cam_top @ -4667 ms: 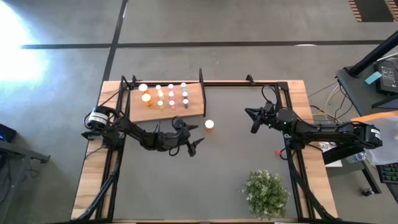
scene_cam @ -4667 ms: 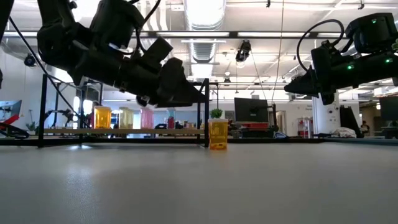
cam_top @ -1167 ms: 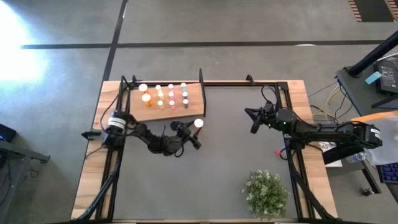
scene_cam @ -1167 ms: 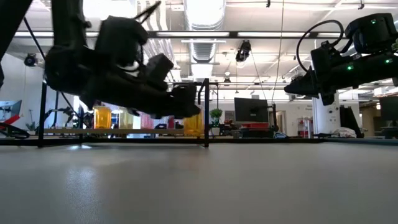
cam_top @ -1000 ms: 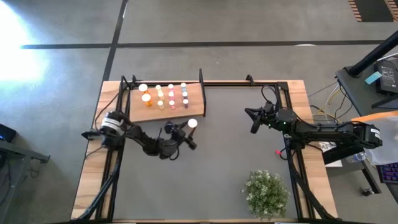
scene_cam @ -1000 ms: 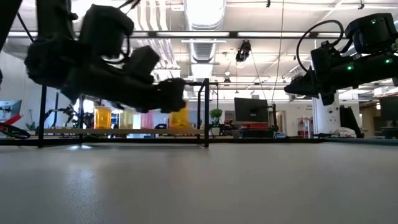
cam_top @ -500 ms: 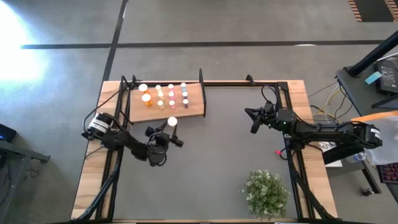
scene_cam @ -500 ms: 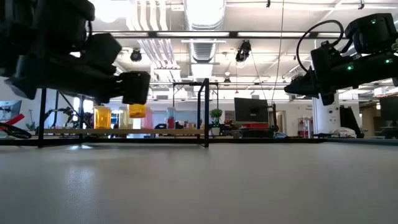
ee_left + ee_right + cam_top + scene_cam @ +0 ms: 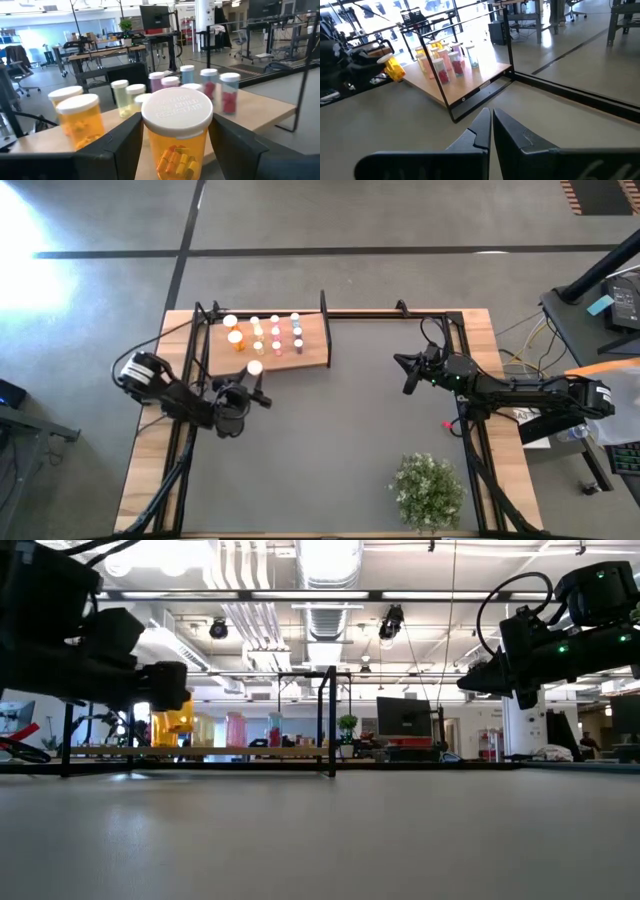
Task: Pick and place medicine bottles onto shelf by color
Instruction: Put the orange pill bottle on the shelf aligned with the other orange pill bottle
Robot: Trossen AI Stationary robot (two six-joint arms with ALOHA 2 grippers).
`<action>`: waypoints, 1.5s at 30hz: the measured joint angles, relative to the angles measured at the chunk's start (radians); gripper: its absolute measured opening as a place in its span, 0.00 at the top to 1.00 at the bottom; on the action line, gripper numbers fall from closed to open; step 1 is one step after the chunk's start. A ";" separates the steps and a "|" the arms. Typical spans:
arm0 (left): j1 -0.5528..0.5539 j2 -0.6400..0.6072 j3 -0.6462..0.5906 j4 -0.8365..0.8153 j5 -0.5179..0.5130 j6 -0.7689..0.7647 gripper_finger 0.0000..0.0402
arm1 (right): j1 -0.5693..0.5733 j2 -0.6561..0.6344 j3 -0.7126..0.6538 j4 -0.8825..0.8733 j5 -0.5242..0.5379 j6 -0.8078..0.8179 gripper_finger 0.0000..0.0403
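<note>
High view: left hand (image 9: 252, 383) has carried orange bottle (image 9: 254, 368) shelfward (image 9: 310, 352).

Hidden or cut off

In the left wrist view the held orange bottle (image 9: 178, 132) loses its base to the picture's edge (fingers (image 9: 120, 147) cover its sides); in the low view the left gripper (image 9: 165, 690) hides most of it, and the shelf (image 9: 200, 752) shows edge-on only.

Matt wooden shelf (image 9: 268, 356), translucent plastic bottles (image 9: 178, 131)
</note>
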 joint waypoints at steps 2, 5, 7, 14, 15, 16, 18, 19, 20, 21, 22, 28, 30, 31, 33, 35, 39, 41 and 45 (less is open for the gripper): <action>0.001 -0.041 -0.031 0.000 0.000 0.004 0.50 | 0.000 0.000 0.000 0.000 0.000 0.000 0.98; 0.001 -0.095 -0.073 -0.001 0.000 0.020 0.50 | 0.000 0.000 0.000 0.000 0.000 0.000 0.98; 0.005 -0.131 -0.099 0.000 0.000 0.021 0.50 | 0.000 0.000 0.000 0.000 0.000 0.000 0.98; 0.050 -0.201 -0.152 -0.011 0.000 0.023 0.50 | 0.000 0.000 0.000 0.000 0.000 0.000 0.98; 0.060 -0.204 -0.152 -0.011 0.001 0.024 0.50 | 0.000 0.000 0.000 0.000 0.000 0.000 0.98; 0.071 -0.205 -0.152 -0.010 0.000 0.026 0.50 | 0.000 0.000 0.000 0.000 0.000 0.000 0.98; 0.092 -0.199 -0.152 -0.010 0.001 0.023 0.50 | 0.000 0.000 0.000 0.000 0.000 0.000 0.98; 0.100 -0.193 -0.152 -0.010 0.001 0.021 0.50 | 0.000 0.000 0.000 0.000 0.000 0.000 0.98; 0.107 -0.187 -0.151 -0.010 0.001 0.021 0.50 | 0.000 0.000 0.000 0.000 0.000 0.000 0.98; 0.112 -0.179 -0.149 -0.010 0.001 0.020 0.50 | 0.000 0.000 0.000 0.000 0.000 0.000 0.98; 0.115 -0.173 -0.147 -0.010 0.001 0.019 0.50 | 0.000 0.000 0.000 0.000 0.000 0.000 0.98; 0.151 -0.128 -0.095 -0.009 0.001 0.019 0.50 | 0.000 0.000 0.000 0.000 0.000 0.000 0.98; 0.171 -0.105 -0.076 -0.009 0.001 0.019 0.50 | 0.000 0.000 0.000 0.000 0.000 0.000 0.98; 0.181 -0.093 -0.067 -0.009 0.001 0.019 0.50 | 0.000 0.000 0.000 0.000 0.000 0.000 0.98; 0.200 -0.068 -0.050 -0.009 0.001 0.019 0.50 | 0.000 0.000 0.000 0.000 0.000 0.000 0.98; 0.219 -0.044 -0.034 -0.009 0.001 0.019 0.50 | 0.000 0.000 0.000 0.000 0.000 0.000 0.98; 0.252 -0.006 -0.011 -0.008 0.001 0.019 0.50 | 0.000 0.000 0.000 0.000 0.000 0.000 0.98; 0.265 0.007 -0.008 -0.007 0.001 0.019 0.50 | 0.000 0.000 0.000 0.000 0.000 0.000 0.98; 0.279 0.027 -0.011 -0.008 0.001 0.018 0.50 | 0.000 0.000 0.000 0.000 0.000 0.000 0.98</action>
